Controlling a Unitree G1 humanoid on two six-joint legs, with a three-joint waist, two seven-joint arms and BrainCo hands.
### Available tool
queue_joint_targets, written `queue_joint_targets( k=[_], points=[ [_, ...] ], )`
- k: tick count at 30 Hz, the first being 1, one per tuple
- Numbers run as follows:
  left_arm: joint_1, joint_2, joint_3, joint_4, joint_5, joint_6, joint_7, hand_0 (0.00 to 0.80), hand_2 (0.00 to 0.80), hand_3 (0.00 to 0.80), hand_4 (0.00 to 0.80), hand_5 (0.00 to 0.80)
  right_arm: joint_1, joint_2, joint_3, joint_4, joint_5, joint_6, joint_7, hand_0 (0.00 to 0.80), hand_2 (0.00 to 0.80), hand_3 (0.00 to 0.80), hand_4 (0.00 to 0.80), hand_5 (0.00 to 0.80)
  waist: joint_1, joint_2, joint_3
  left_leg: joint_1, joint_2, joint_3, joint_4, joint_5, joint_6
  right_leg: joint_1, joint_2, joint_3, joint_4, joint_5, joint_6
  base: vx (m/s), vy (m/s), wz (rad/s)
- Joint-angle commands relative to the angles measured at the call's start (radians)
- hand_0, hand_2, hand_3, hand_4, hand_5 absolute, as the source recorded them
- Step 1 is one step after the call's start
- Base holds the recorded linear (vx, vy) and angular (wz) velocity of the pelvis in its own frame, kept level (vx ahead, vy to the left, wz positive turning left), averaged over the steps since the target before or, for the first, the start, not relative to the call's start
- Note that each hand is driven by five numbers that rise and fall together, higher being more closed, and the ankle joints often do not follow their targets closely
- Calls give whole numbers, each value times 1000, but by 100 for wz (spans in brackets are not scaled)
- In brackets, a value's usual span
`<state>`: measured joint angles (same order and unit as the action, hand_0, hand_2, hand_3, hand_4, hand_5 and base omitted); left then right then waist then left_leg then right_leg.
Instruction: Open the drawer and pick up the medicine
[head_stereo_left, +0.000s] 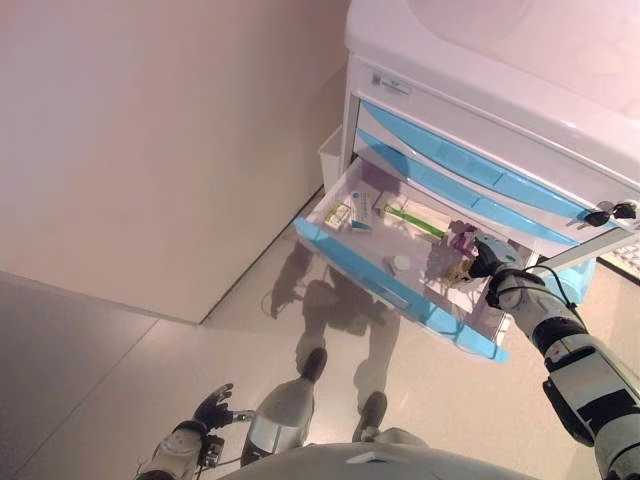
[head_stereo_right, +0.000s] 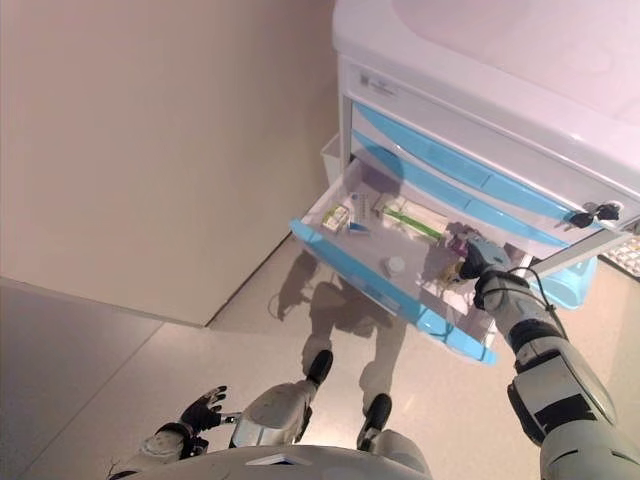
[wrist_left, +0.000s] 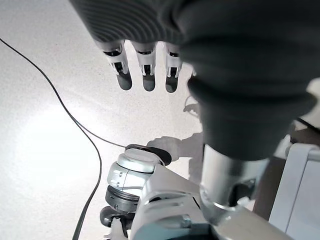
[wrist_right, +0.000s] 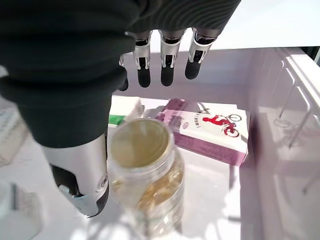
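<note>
The lowest drawer (head_stereo_left: 385, 285), with a blue front, stands pulled out of the white cabinet (head_stereo_left: 480, 60). My right hand (head_stereo_left: 490, 258) hovers over its right end with straight fingers, open and holding nothing. In the right wrist view, a clear jar (wrist_right: 145, 170) with a gold lid and yellowish capsules stands just below the hand (wrist_right: 100, 60), with the thumb beside it. A pink and white medicine box (wrist_right: 207, 131) lies behind the jar. My left hand (head_stereo_left: 212, 408) hangs beside my leg, open and empty.
The drawer also holds a green and white box (head_stereo_left: 410, 215), small boxes (head_stereo_left: 340, 213) at its left end and a white round cap (head_stereo_left: 401, 263). Keys (head_stereo_left: 610, 211) hang from the cabinet's lock. A white bin (head_stereo_left: 330, 155) stands between cabinet and wall.
</note>
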<state>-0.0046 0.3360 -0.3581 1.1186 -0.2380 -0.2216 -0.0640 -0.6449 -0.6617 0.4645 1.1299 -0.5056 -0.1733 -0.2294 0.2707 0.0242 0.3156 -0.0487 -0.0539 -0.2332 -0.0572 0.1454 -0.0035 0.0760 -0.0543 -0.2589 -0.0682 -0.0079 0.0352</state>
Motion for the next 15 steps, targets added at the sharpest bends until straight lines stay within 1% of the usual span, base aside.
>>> queue_joint_targets(
  k=[1, 7, 9, 11, 15],
  points=[
    [-23, 31, -56, -12, -35, -39, 15, 0, 0, 0, 0, 0, -102, -100, 82, -42, 50, 10, -8, 0, 0, 0, 0, 0, 15, -17, 7, -42, -35, 47, 111, -167, 8, -139, -55, 29, 116, 1, 27, -80, -8, -1],
    [-44, 35, -76, -26, -56, -47, 23, 0, 0, 0, 0, 0, -145, -116, 102, -30, 58, 27, 4, 0, 0, 0, 0, 0, 13, -12, 30, -77, -36, 51, 119, -159, 9, -178, -56, 27, 127, 7, 27, -67, -5, -1],
    [-57, 33, -84, -35, -68, -55, 29, 0, 0, 0, 0, 0, -172, -126, 110, -16, 61, 43, 20, 0, 0, 0, 0, 0, 8, -7, 44, -103, -33, 68, 132, -157, 10, -206, -62, 20, 140, 9, 24, -91, 8, -4],
    [-63, 33, -90, -40, -72, -57, 32, 0, 0, 0, 0, 0, -180, -131, 112, -9, 64, 51, 26, 0, 0, 0, 0, 0, 7, -4, 50, -115, -35, 69, 137, -155, 10, -218, -65, 16, 146, 10, 24, -51, 2, -4],
    [-74, 35, -98, -61, -70, -48, 37, 0, 0, 0, 0, 0, -197, -142, 117, 2, 55, 37, 54, 0, 0, 0, 0, 0, 1, 0, 59, -136, -30, 97, 150, -154, 9, -238, -73, 2, 158, 10, 22, -42, -2, 2]
  ],
)
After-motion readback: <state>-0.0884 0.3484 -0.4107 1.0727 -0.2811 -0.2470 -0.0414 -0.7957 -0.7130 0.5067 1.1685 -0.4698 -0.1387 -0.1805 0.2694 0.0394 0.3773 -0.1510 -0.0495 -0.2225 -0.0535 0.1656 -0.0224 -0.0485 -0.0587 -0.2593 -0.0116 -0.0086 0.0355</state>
